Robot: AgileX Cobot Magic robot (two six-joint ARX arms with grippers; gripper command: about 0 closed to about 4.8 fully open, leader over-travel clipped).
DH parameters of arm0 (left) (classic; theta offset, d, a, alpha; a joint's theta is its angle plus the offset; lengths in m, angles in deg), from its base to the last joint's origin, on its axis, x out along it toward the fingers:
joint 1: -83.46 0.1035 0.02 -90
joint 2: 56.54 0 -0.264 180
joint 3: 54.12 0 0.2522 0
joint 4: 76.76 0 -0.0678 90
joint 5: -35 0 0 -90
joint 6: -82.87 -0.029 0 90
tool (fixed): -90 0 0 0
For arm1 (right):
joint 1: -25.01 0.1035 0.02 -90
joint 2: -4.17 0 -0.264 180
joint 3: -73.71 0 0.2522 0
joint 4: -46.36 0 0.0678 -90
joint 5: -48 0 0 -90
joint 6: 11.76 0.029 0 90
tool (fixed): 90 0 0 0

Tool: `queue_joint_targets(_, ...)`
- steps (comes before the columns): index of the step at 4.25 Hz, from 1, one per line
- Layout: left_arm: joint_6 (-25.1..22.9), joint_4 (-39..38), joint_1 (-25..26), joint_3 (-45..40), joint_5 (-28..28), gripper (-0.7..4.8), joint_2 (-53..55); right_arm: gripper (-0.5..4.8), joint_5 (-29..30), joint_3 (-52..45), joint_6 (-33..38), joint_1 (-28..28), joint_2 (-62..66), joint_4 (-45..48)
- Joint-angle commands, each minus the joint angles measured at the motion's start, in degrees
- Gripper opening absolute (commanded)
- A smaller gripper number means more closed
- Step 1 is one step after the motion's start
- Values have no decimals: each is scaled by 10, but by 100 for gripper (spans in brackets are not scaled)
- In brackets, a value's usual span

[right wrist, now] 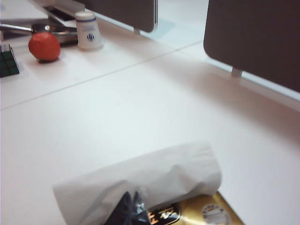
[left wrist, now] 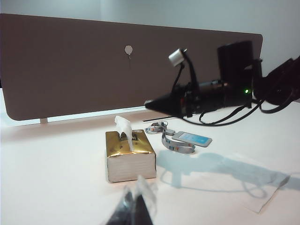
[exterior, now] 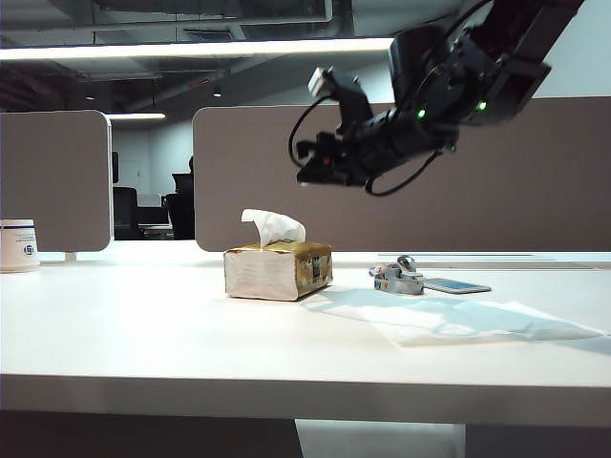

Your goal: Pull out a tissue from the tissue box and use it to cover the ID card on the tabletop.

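the black right gripper (exterior: 304, 177) is being held shut, empty, in the air above the gold-topped, pale-sided tissue box (exterior: 278, 270) on the white tabletop (exterior: 143, 324). the left gripper (left wrist: 133, 211) is seen closed in the air above the table, short of the box.

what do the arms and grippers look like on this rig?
Right arm: black, blocky housings, loose black cables looping beneath, small green LEDs, a white-grey capped module on a short stalk on top. Right gripper: black, tapering to a point. Left gripper: only dark fingertips with clear glossy film show.
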State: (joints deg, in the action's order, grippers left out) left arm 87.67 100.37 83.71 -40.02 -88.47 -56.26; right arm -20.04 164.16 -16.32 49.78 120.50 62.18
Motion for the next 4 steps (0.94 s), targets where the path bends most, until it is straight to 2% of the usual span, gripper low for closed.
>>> queue_joint_targets(1, 2, 3, 0, 1, -2, -5, 0, 126, -80, 53, -17, 49, 55, 17)
queue_joint_targets(2, 2, 3, 0, 1, -2, -5, 0, 274, -128, 67, -17, 63, 64, -4)
queue_joint_targets(3, 2, 4, 0, 1, -2, -5, 0, 336, -148, 67, -17, 66, 79, -15)
queue_joint_targets(4, 2, 4, 0, 1, -2, -5, 0, 391, -144, 67, -17, 71, 80, -30)
